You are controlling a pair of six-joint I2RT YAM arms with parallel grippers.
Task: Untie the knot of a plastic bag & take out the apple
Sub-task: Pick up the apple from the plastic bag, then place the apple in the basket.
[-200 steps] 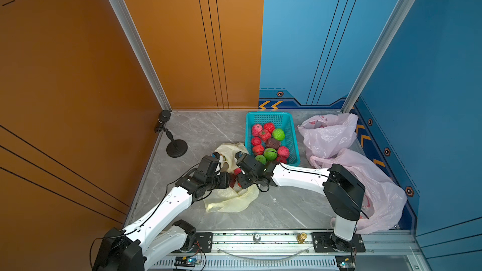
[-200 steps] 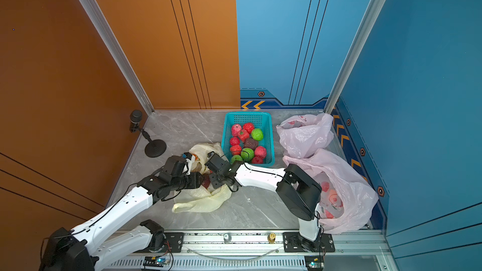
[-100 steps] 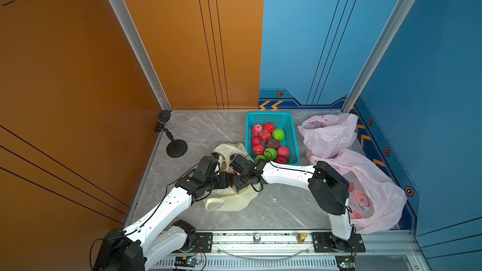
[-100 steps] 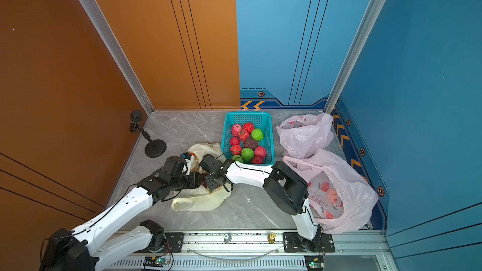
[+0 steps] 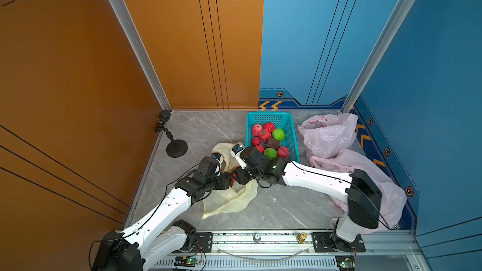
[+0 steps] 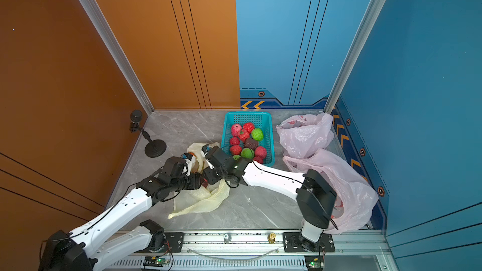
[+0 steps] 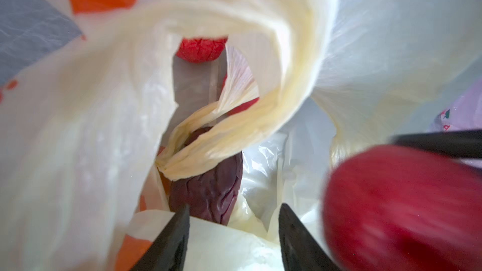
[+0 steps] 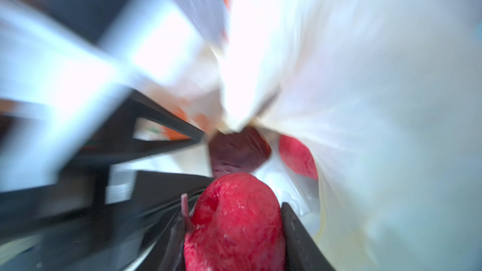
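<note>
**Top views.** Both top views take in the whole cell. The cream plastic bag (image 5: 236, 199) lies crumpled on the grey marbled table (image 5: 273, 204), just beside the teal basket (image 5: 292, 136) of red and green fruit. Two pink bags (image 6: 305, 136) sit well apart from it on the robot's right. The two arms meet wrist to wrist over the bag's mouth. From above, the gripper bodies and bag folds hide the fingertips, and only a sliver of red shows between them.

**Right wrist view.** Though heavily blurred, it supplies what the top views lack. The right gripper (image 8: 234, 209) is clamped on a red apple (image 8: 234, 230), one finger against each side, with the stem visible. Beyond it, inside the bag, lie a dark maroon fruit (image 8: 237, 152) and another red fruit (image 8: 297, 157).

**Left wrist view.** The left gripper (image 7: 234, 205) has its jaws standing apart and grips nothing; bag film lies across the gap. Only this view shows the twisted handle loop (image 7: 234, 126) draped over the maroon fruit. It also shows the held apple from the side, blurred, close beside the left fingers.
</note>
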